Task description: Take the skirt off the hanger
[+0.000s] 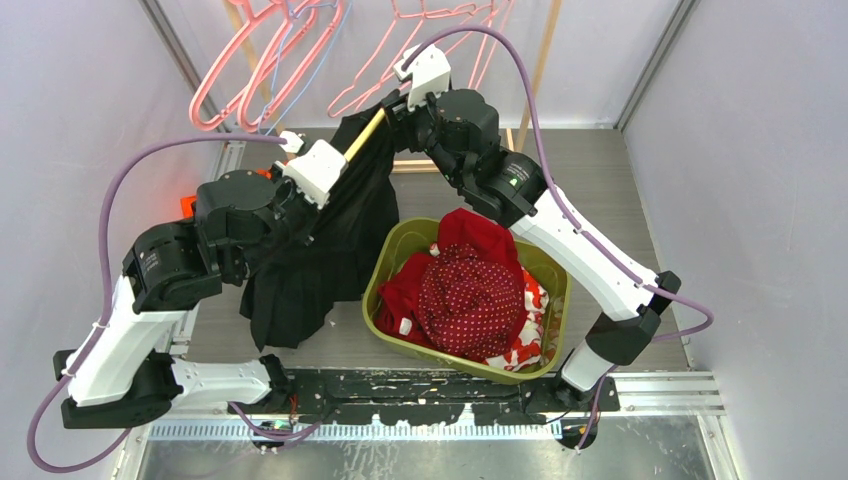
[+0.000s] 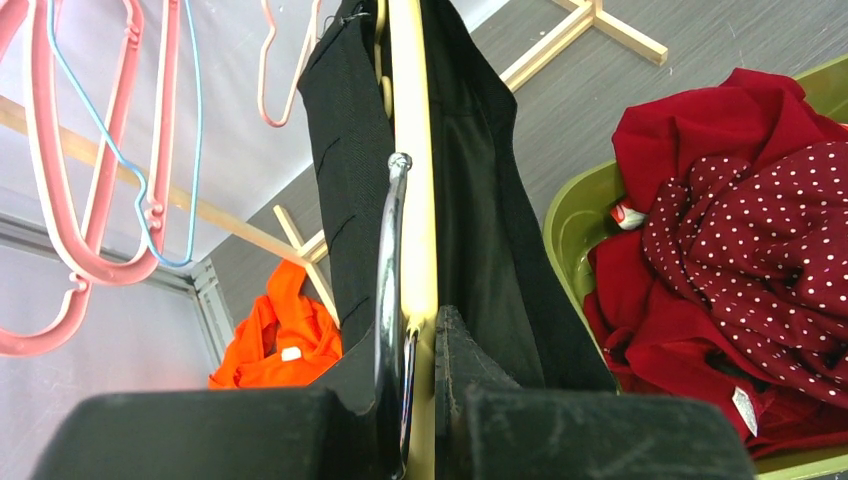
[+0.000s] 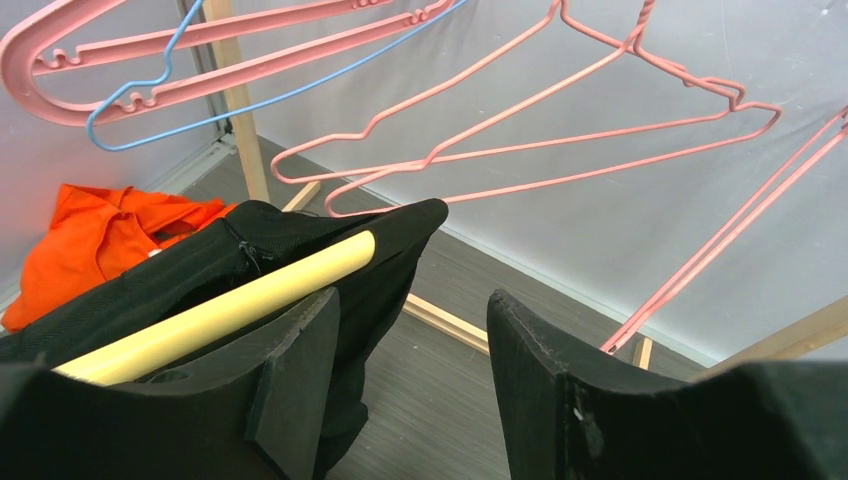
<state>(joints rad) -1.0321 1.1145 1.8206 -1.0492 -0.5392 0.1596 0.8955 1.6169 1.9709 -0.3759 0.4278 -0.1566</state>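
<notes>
A black skirt (image 1: 325, 240) hangs from a pale yellow hanger (image 1: 364, 133) held in the air left of the bin. My left gripper (image 2: 425, 350) is shut on the hanger's bar (image 2: 413, 150) beside its metal hook (image 2: 390, 250), and black cloth (image 2: 350, 150) drapes on both sides of the bar. My right gripper (image 3: 410, 330) is open at the hanger's far end. The yellow bar's tip (image 3: 300, 275) and the skirt's corner (image 3: 400, 225) reach past its left finger's tip, in line with the gap between the fingers. Floor, black cloth and a wooden strip show between the two fingers.
A green bin (image 1: 385, 270) full of red clothes (image 1: 470, 290) stands right of the skirt. An orange garment (image 2: 280, 340) lies on the floor at the far left. Pink wire hangers (image 3: 520, 150) and a blue one hang on a wooden rack (image 1: 540, 70) behind.
</notes>
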